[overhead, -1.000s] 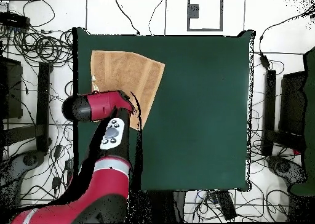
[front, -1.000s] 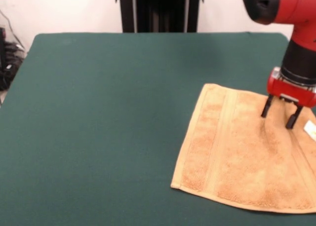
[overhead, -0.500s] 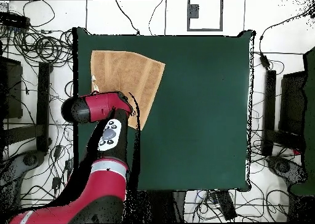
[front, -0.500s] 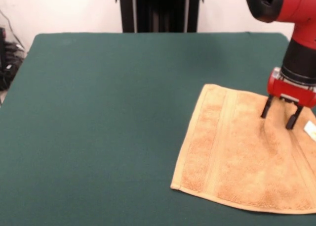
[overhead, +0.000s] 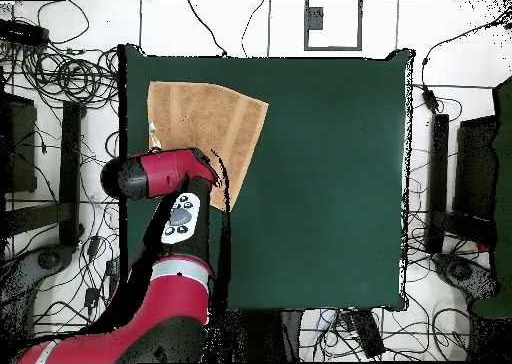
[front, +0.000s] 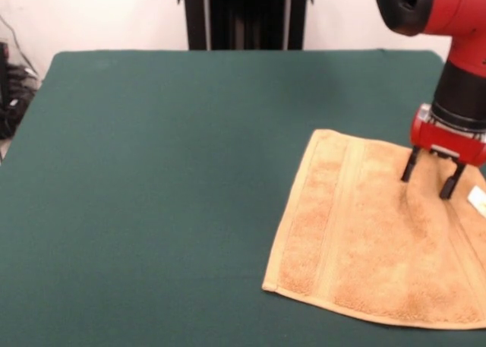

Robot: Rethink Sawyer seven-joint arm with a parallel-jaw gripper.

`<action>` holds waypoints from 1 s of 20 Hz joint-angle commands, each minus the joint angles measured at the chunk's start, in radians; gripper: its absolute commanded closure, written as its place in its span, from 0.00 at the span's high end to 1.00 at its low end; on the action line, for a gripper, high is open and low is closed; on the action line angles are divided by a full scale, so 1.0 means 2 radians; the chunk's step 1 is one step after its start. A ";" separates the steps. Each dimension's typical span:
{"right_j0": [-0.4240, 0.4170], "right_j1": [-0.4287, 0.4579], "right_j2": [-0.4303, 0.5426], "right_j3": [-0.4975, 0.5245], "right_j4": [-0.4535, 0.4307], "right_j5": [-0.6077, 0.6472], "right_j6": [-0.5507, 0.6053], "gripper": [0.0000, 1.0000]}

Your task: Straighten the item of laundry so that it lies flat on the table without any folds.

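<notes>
Towel (front: 364, 233) flat on table (front: 167, 172), hand (front: 430, 175) spread open, tips at its near part

open room: I see bare table (front: 175, 172) across the whole side away from the towel (front: 372, 233)
obstacle: arm (overhead: 180, 240) overhangs towel's robot-side edge
towel: low, passable over

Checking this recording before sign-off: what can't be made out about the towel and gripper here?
- Towel: its right side is cut off by the front view's edge.
- Towel's near part: hidden under the arm in the overhead view.
- Gripper: open, but whether its tips touch the towel cannot be told.
</notes>
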 commanded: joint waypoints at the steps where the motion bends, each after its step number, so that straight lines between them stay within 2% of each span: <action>1: -0.042 0.166 0.082 0.046 -0.022 -0.125 0.023 1.00; 7: -0.030 0.168 0.069 0.038 -0.025 -0.124 0.033 1.00; 14: -0.037 0.166 0.078 0.043 -0.022 -0.122 0.029 1.00; 17: -0.047 0.150 0.093 0.052 -0.009 -0.070 0.015 1.00; 20: -0.023 0.138 0.073 0.039 0.003 0.004 0.032 1.00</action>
